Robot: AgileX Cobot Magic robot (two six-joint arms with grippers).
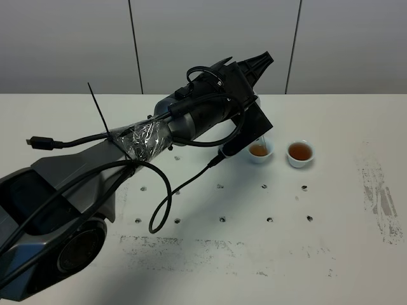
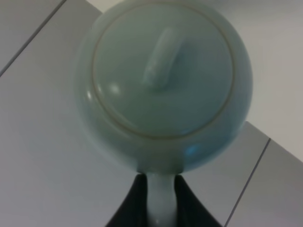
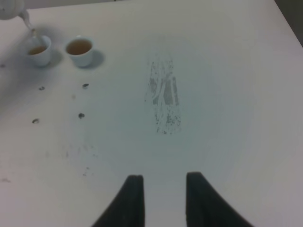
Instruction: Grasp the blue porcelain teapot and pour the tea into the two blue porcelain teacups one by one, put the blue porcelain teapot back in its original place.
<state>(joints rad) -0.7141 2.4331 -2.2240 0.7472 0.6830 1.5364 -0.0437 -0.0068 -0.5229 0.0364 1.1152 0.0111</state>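
— One worktop; where's the blue porcelain teapot?
— Aloft, tilted, handle clamped in the left pincer, spout over the first teacup.
— And the second teacup?
— At its 3 o'clock, holding tea too. Further off, the right pincer hangs with fingers apart, empty.

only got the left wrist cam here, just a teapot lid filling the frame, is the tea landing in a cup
Observer: Yes. The right wrist view shows the teapot with its spout tipped over one teacup and a thin stream falling into it.
Operator: whats in the other one
Observer: The second teacup, just beside it, holds amber tea.
Operator: and the right hand
Observer: The right hand is open over the table, near a scuffed patch and well apart from both cups.
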